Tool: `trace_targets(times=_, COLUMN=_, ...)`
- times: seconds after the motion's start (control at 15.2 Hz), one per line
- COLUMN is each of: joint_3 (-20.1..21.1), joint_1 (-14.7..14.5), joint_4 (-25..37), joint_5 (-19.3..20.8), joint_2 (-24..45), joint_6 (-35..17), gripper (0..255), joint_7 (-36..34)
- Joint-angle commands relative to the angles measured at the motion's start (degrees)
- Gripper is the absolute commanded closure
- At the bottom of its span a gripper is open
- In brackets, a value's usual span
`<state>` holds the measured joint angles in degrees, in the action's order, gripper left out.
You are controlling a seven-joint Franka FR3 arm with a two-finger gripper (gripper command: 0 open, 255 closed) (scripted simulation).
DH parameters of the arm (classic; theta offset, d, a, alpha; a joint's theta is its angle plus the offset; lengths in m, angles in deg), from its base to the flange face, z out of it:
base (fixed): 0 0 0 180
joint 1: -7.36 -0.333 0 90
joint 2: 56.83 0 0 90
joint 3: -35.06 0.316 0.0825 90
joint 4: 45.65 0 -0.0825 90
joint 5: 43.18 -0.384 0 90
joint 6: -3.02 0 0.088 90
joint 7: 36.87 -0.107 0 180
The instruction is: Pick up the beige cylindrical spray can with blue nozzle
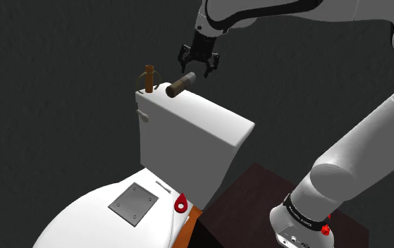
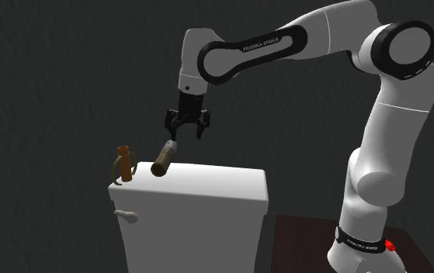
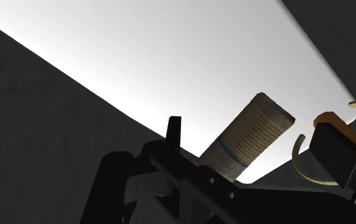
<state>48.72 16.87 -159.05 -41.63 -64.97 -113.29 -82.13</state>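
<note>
The spray can's (image 3: 262,124) near end lies hidden behind the gripper's (image 3: 251,137) black body, so its nozzle cannot be made out. An orange-brown object (image 3: 329,119) sits partly behind one finger, and the toilet bowl (image 1: 82,218) runs off the shoulder view's lower edge.

Quick headcount, counting everything once:

- spray can (image 1: 181,85): one, brownish with a pale tip
- little orange-brown post with a thin curved loop (image 1: 148,79): one, at the can's 9 o'clock in the shoulder view
- white toilet: one, so one tank (image 1: 188,137), one lid (image 1: 82,218) and one flush lever (image 1: 143,115)
- grey square plate (image 1: 134,204) on the lid: one
- red bits: two, a red tab (image 1: 181,203) at the plate's 3 o'clock and a red spot (image 1: 325,230) on the arm's base
- dark reddish-brown stand (image 1: 259,190): one
- white arm (image 1: 371,141): one, with one black gripper (image 1: 197,70) and two fingers (image 1: 211,67)
</note>
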Motion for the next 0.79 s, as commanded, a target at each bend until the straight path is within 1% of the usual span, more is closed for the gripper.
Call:
trace_targets(times=0.0, joint_3=0.6, joint_1=0.7, joint_4=4.6, joint_5=2.4, joint_2=5.8, joint_6=-0.4, gripper=0, joint_7=-5.6)
trace_targets(times=0.33, joint_3=-0.1, joint_1=0.7, joint_4=14.9, joint_5=7.2, joint_2=17.2, joint_6=0.4, gripper=0, joint_7=-17.4)
trace_targets(times=0.59, joint_3=-1.8, joint_1=0.0, joint_4=23.6, joint_5=9.6, joint_2=25.7, joint_6=2.1, gripper=0, joint_7=-24.9)
trace_targets(times=0.73, joint_3=-2.0, joint_1=0.0, joint_4=22.4, joint_5=9.7, joint_2=25.9, joint_6=0.7, gripper=0, joint_7=-25.1)
